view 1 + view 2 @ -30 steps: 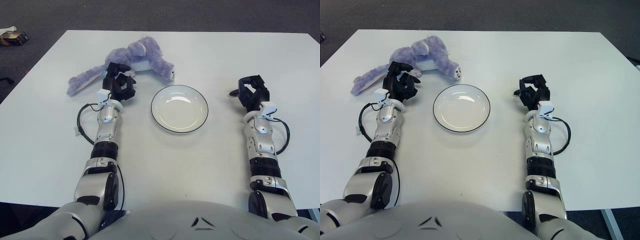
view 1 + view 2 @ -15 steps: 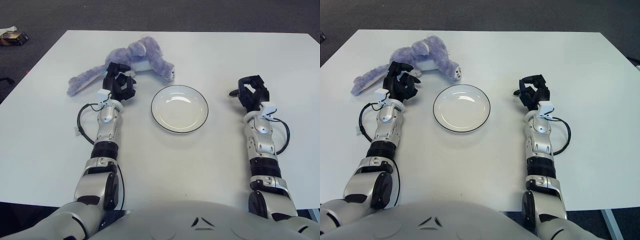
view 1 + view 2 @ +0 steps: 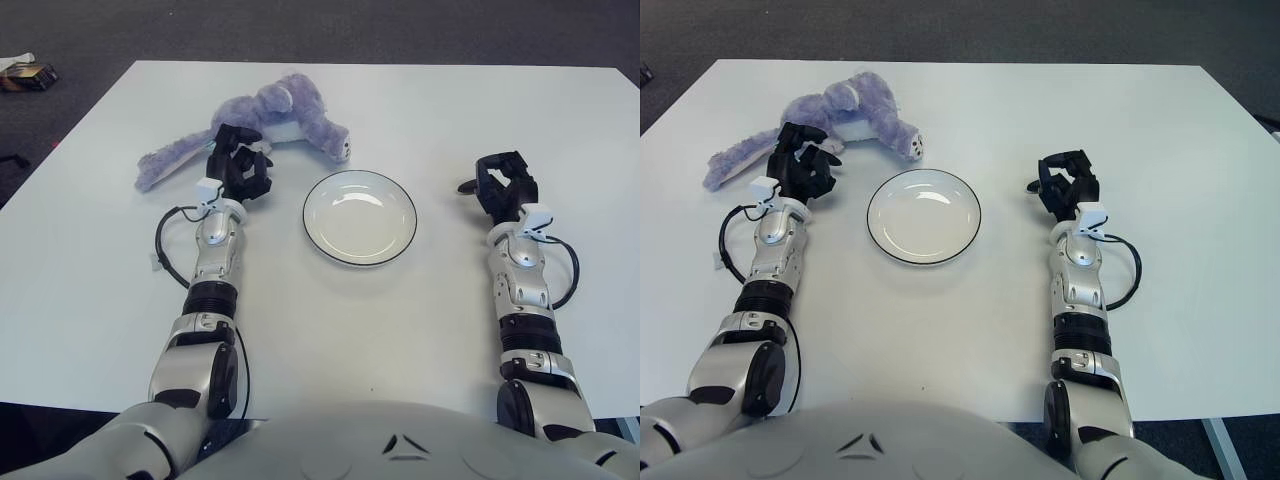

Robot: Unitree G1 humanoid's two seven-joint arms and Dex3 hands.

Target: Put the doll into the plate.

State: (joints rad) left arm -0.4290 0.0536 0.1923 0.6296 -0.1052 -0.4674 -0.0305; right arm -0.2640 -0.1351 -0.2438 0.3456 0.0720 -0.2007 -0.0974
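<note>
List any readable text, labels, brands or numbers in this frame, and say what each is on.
No readable text anywhere.
Doll: no tag or label visible.
Plate: plain white with a dark rim, no marking.
Left hand, just in front of the doll, and right hand, to the right of the plate: small white patches at the wrists, nothing legible on them.
Small object on the floor at top left: too small to read.

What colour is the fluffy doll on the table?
The doll is pale purple, lilac, with a white patch underneath. The left eye view shows it best.
</note>
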